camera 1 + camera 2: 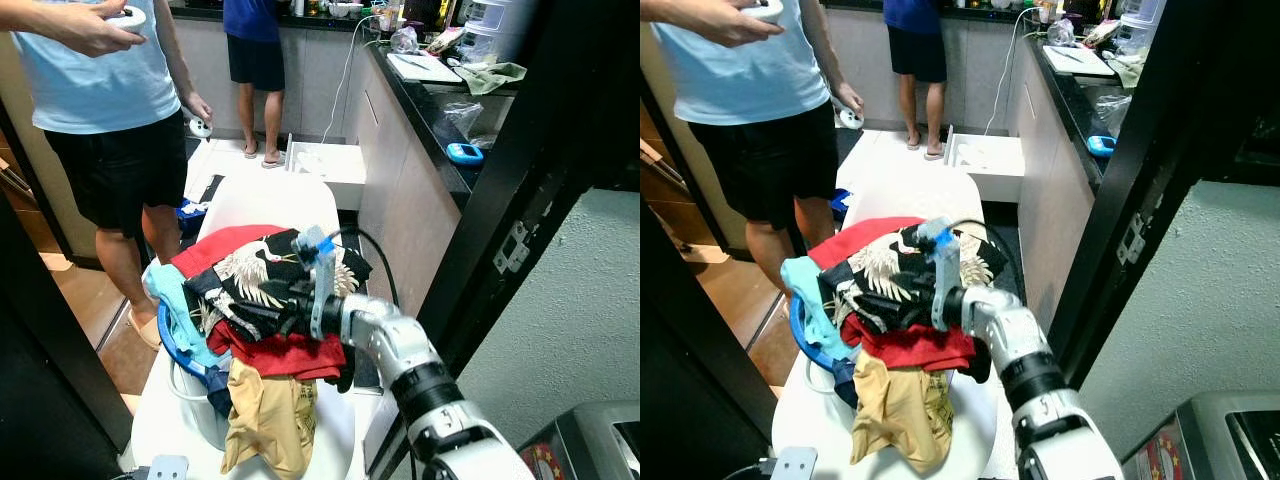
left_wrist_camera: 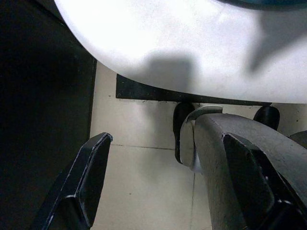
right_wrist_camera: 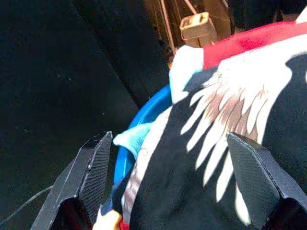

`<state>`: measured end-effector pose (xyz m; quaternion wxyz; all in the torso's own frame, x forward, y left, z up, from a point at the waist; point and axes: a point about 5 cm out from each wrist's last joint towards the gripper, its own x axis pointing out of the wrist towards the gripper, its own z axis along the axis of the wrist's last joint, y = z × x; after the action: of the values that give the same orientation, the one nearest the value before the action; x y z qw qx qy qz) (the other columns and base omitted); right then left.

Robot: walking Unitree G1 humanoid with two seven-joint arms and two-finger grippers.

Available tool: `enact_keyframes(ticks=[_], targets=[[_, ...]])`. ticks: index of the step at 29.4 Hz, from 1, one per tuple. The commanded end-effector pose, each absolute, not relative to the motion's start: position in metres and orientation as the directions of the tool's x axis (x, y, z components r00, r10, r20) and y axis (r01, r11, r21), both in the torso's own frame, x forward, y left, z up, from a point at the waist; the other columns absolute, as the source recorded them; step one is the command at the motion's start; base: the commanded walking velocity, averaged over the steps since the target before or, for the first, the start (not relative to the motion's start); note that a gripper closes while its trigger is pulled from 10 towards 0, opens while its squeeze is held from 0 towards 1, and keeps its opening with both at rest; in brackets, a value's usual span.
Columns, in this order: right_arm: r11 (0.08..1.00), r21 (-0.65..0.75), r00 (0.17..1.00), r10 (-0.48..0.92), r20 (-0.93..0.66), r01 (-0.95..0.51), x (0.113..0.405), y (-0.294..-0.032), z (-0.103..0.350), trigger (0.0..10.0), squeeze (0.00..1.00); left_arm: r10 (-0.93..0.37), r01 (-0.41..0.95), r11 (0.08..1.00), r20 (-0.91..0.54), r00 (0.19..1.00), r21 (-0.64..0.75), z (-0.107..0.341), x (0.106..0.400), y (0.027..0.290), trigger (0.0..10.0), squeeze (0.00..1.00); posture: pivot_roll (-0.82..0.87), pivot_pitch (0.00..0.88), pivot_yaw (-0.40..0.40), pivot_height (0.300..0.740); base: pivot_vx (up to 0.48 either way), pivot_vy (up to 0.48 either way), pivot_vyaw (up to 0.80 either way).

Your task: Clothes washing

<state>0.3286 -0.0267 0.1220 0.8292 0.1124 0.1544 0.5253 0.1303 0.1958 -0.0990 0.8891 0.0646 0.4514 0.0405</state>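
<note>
**Reaching into the laundry pile**

My right gripper [image 1: 290,300] is out over the heap of clothes [image 1: 262,300], its two black fingers [image 3: 88,177] spread wide apart with the black crane-print shirt [image 3: 216,158] lying between and just beyond them. Nothing is held yet. The heap sits in a blue basket [image 1: 172,345] on a white ironing-board-like surface [image 1: 265,205] directly in front of me: a red garment [image 1: 225,245] at the far side, a second red piece [image 1: 280,352] under the black shirt, a turquoise cloth [image 1: 180,310] draped over the left rim, and a tan garment [image 1: 265,415] spilling over the near edge.

My left gripper [image 2: 168,191] hangs just off the near edge of that white surface, fingers open and empty, with tiled floor [image 2: 139,129] below it.

To do this step well, I judge I should sink the fingers into a raised fold of the black shirt, not its flat middle, so they close on a real bunch of cloth. Lifting slowly should let the layers part; the tan piece looks ready to slide off the near edge if the pile is dragged.

A person in a light blue shirt [image 1: 100,60] stands close on the left, so I should keep my reach tight.
</note>
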Motion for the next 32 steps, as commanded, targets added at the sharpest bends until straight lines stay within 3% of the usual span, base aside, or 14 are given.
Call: enact_keyframes(ticks=[1, 12, 16, 18, 19, 21, 22, 32], targets=[[0.441, 0.328, 0.418, 0.897, -0.142, -0.836, 0.328, -0.027, 0.118, 10.0, 0.0, 0.107, 0.02, 0.991, -0.865, 0.49, 0.134, -0.11, 0.102, 0.191, 10.0, 0.0, 0.17, 0.0, -0.089, 0.74, 0.0, 0.0, 0.0], [0.395, 0.37, 0.46, 0.882, 0.104, -0.841, 0.322, -0.032, 0.122, 10.0, 0.0, 0.098, 0.034, 0.991, -0.87, 0.483, 0.131, -0.11, 0.1, 0.19, 10.0, 0.0, 0.17, 0.0, -0.088, 0.74, 0.0, 0.0, 0.0], [0.415, 0.362, 0.472, 0.878, 0.084, -0.835, 0.322, -0.033, 0.117, 10.0, 0.0, 0.097, 0.036, 0.991, -0.872, 0.481, 0.13, -0.111, 0.1, 0.19, 10.0, 0.0, 0.17, 0.0, -0.088, 0.74, 0.0, 0.0, 0.0], [0.44, 0.318, 0.471, 0.882, 0.023, -0.839, 0.321, -0.03, 0.111, 10.0, 0.0, 0.096, 0.038, 0.991, -0.872, 0.48, 0.129, -0.111, 0.099, 0.19, 10.0, 0.0, 0.17, 0.0, -0.088, 0.74, 0.0, 0.0, 0.0], [0.456, 0.179, 0.454, 0.889, -0.053, -0.872, 0.319, -0.028, 0.106, 10.0, 0.0, 0.094, 0.04, 0.991, -0.872, 0.479, 0.129, -0.111, 0.099, 0.19, 10.0, 0.0, 0.17, 0.0, -0.088, 0.74, 0.0, 0.0, 0.0], [0.449, 0.097, 0.442, 0.893, -0.087, -0.888, 0.318, -0.027, 0.105, 10.0, 0.0, 0.093, 0.041, 0.991, -0.873, 0.48, 0.129, -0.111, 0.099, 0.189, 10.0, 0.0, 0.17, 0.0, -0.088, 0.74, 0.0, 0.0, 0.0], [0.428, -0.024, 0.427, 0.896, -0.12, -0.904, 0.316, -0.026, 0.105, 10.0, 0.0, 0.091, 0.045, 0.991, -0.873, 0.48, 0.128, -0.111, 0.1, 0.189, 10.0, 0.0, 0.17, 0.0, -0.088, 0.74, 0.0, 0.0, 0.0], [0.417, -0.149, 0.432, 0.898, -0.084, -0.896, 0.32, -0.021, 0.118, 10.0, 0.0, 0.086, 0.055, 0.99, -0.872, 0.482, 0.128, -0.111, 0.101, 0.188, 10.0, 0.0, 0.17, 0.0, -0.085, 0.74, 0.0, 0.0, 0.0]])
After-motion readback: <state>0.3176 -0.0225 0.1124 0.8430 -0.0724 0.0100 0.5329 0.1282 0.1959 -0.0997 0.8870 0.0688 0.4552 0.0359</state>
